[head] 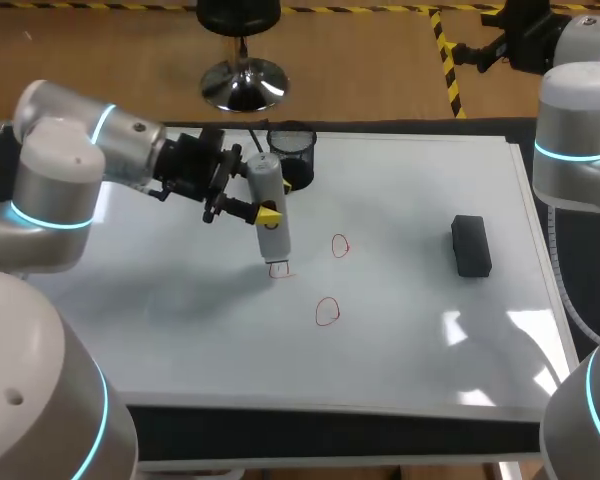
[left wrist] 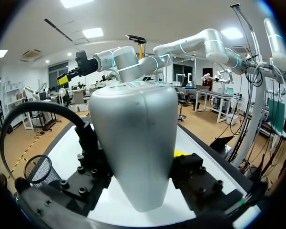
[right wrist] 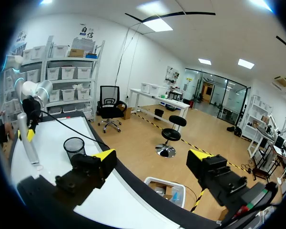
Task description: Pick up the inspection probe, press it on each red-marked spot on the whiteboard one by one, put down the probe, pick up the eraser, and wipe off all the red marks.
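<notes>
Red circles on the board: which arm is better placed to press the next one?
Left. The left hand holds the probe upright, tip down close to the two red circles on the whiteboard. The right hand is open, empty and far off to the side.

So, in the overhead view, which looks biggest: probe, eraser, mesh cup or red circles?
1. Probe.
2. Mesh cup and eraser, about alike; the cup is partly hidden.
3. Red circles, smallest.

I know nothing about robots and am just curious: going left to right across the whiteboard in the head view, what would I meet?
Grey cylindrical probe → pair of red drawn circles → black rectangular eraser.
</notes>
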{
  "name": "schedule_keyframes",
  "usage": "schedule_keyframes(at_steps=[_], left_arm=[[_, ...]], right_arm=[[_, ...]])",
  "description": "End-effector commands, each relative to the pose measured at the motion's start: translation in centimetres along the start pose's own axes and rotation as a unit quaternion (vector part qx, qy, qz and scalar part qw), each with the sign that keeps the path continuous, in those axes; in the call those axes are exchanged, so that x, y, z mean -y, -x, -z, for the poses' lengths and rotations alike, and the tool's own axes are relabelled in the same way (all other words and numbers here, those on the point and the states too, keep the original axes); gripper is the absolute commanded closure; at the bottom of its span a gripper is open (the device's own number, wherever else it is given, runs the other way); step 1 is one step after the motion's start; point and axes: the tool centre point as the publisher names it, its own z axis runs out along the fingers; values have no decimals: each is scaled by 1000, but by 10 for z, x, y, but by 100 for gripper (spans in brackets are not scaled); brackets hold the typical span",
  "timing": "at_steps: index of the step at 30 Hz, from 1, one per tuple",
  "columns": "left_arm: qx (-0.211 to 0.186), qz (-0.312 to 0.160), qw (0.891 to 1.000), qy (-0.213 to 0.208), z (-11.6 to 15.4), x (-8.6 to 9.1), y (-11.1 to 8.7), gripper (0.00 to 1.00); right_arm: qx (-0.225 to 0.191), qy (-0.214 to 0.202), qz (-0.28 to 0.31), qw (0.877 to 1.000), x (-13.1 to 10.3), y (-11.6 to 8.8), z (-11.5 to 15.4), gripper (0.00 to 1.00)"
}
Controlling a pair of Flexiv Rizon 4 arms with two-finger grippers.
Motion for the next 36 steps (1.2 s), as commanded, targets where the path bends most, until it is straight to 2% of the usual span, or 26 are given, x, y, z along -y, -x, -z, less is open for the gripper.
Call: schedule_keyframes(at_steps=[1, 23, 36], left_arm=[[4, 1, 1000, 2, 2, 3, -6, 100], [-3, 13, 1000, -1, -15, -19, -2, 100], [-6, 17, 1000, 9, -21, -23, 0, 100]], right_arm=[[0, 0, 0, 1000, 0, 0, 0, 0], [0, 0, 0, 1000, 0, 0, 0, 0], [0, 0, 0, 1000, 0, 0, 0, 0]])
